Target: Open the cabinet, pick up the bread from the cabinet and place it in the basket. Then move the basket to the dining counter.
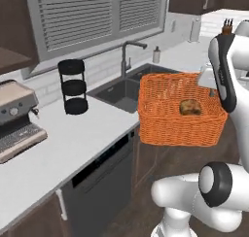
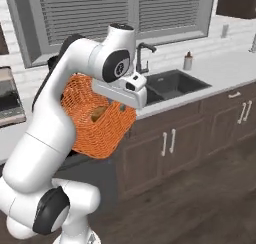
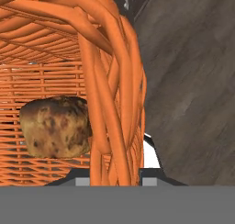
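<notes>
At the left end of the desk (image 1: 63, 148) sits a coffee machine (image 1: 17, 119). Next along stands a black three-tier stand (image 1: 73, 87), then the dark sink (image 1: 121, 93) with its tap (image 1: 129, 56).

Right of these, the basket (image 1: 180, 117) hangs in the air off the desk's front edge, out over the wooden floor (image 2: 200, 198) and level with the sink. The bread (image 1: 190, 107) lies inside it, against the wall nearest the arm. The gripper (image 3: 118, 175) is clamped on the basket's rim; in the hand view, the woven wall rises between the two fingertips.

The bread is stowed, so the step in hand looks like the last one: carrying the basket to the dining counter. That counter is nowhere visible here, so the next move probably calls for the base to turn and drive away from the desk. The basket should stay level and the grip firm so the bread doesn't roll out.
</notes>
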